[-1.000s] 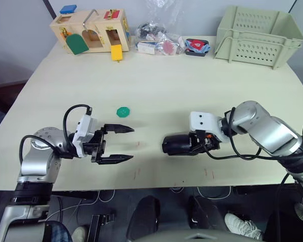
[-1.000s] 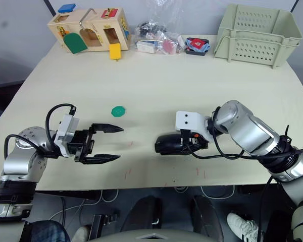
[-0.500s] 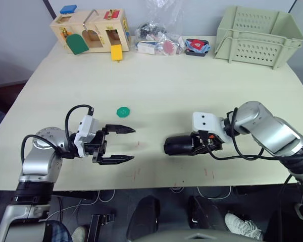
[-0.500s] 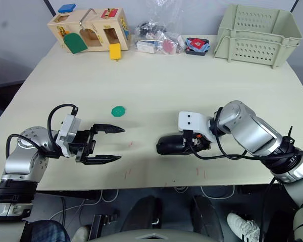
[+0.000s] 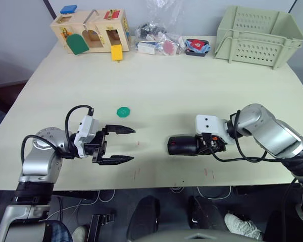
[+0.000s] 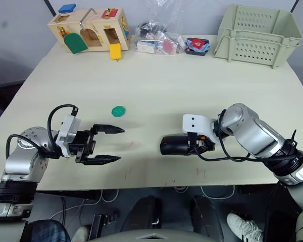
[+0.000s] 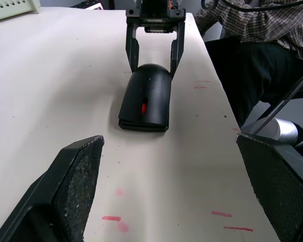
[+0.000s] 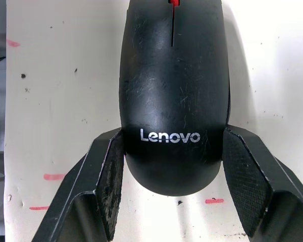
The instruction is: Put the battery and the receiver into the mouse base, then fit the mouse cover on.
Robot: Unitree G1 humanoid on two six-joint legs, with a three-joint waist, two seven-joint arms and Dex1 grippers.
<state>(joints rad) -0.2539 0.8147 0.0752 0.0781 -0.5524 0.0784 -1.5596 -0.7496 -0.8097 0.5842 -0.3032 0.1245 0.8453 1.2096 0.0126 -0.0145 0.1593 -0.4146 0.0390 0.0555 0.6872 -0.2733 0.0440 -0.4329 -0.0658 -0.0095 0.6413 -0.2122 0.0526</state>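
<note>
The mouse lies flat on the table with the glossy black mouse cover seated on the mouse base. Of the base, the red wheel shows through the cover's slot. The battery and the receiver are hidden. My right gripper is shut on the mouse's rear end, a finger pad pressed against each side by the pale lettering. My left gripper hovers low over the table to the mouse's left, open and holding nothing, pointing at the mouse's front.
A green round disc lies above the left gripper. Along the far edge stand a wooden toy box, plastic bags of parts and a pale green crate. A person in a checked shirt sits beyond the table's near edge.
My right gripper has drawn back a little to the right, and the mouse has slid with it. The left gripper has barely moved.
</note>
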